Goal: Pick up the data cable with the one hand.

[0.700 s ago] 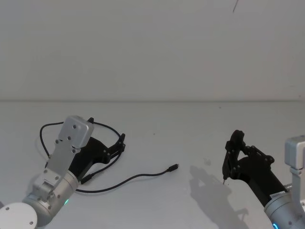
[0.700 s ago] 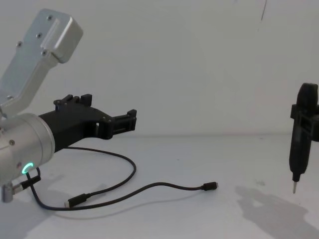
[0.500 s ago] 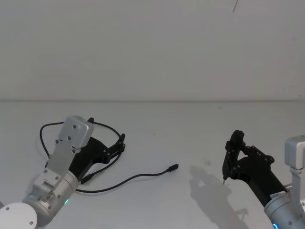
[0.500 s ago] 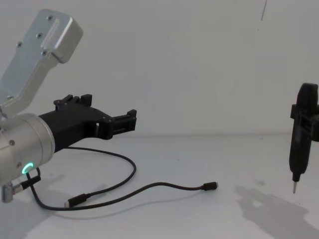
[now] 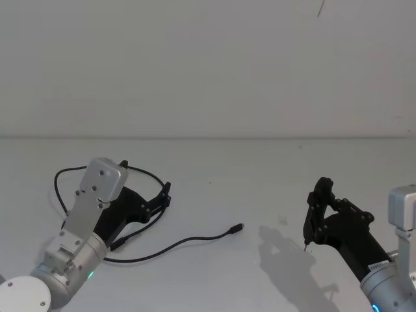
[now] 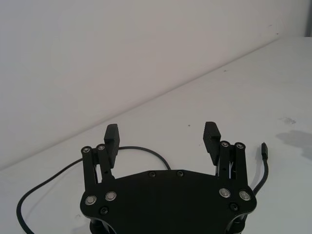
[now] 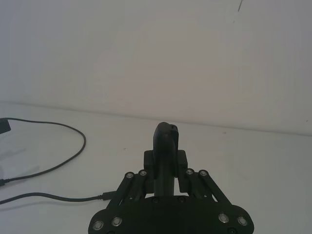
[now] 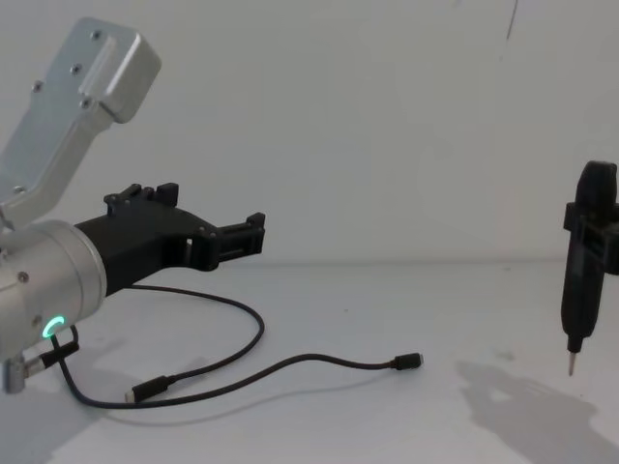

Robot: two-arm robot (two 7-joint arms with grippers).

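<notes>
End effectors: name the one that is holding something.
The right end effector, shut on a black pen-shaped tool; the left end effector is open and empty.

Left: black plastic two-fingered gripper (image 6: 162,132) on silver cylindrical wrist (image 8: 48,290) with green glowing ring (image 8: 54,327); fingers (image 6: 111,140) spread wide; aimed forward, near level, low at left side. Right: black gripper (image 7: 166,163) on silver blue-ringed wrist (image 5: 389,283); fingers clamped on black pen-shaped tool (image 8: 575,314), tip down.

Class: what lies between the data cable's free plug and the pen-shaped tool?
Nothing: the chest view shows bare table between the plug of the data cable and the pen-shaped tool in the right claw, only the tool's shadow.
</notes>
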